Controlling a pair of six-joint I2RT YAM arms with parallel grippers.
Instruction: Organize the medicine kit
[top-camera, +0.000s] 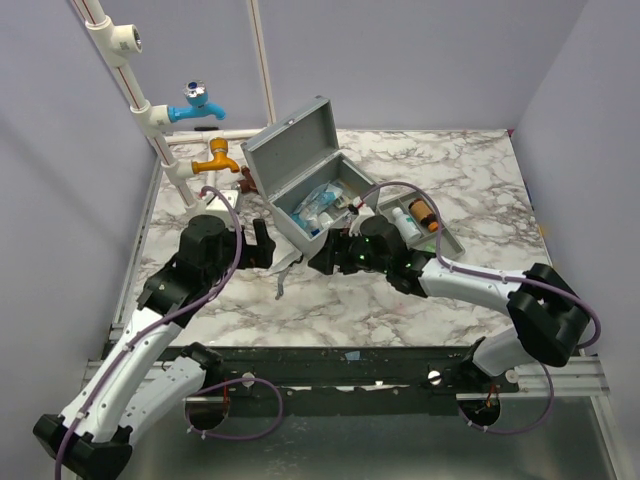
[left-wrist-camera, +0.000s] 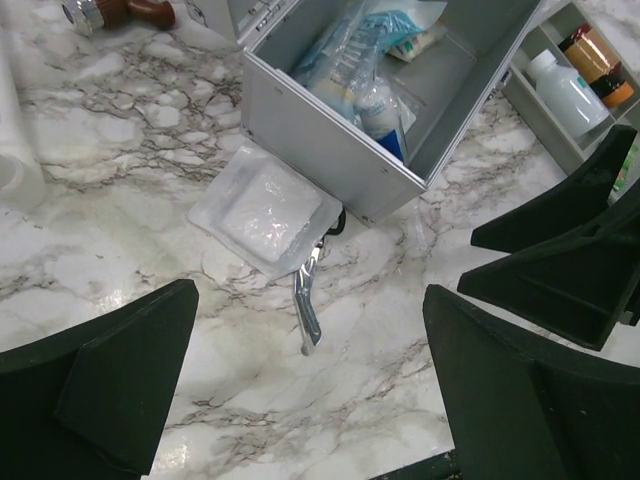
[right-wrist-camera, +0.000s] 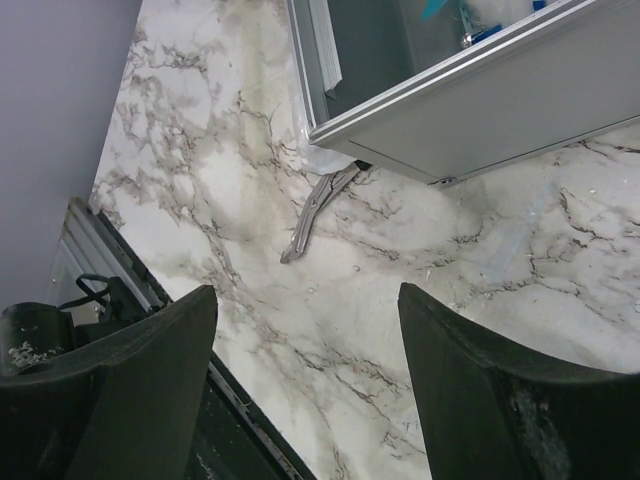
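Left wrist view: the boxy grey metal kit sits open on the marble bench, a crinkly clear packet just beside it. The left claw and right claw are spread.

Marble-look table, so here's what's actually sitting on it. The medicine kit, lid up, stands just past both pincers: left gripper and right gripper, fingers spread wide on each. Dead ahead of the left gripper the scissors lie flat on the marble. Their far end touches a sealed white gauze packet that lies just beside the kit's front wall. The same scissors show ahead of the right gripper too. A grey tray sits beyond and right of the right gripper, beside the kit. Way off beyond the left gripper, to its left, lies a brown-handled thing, too cropped to say what.
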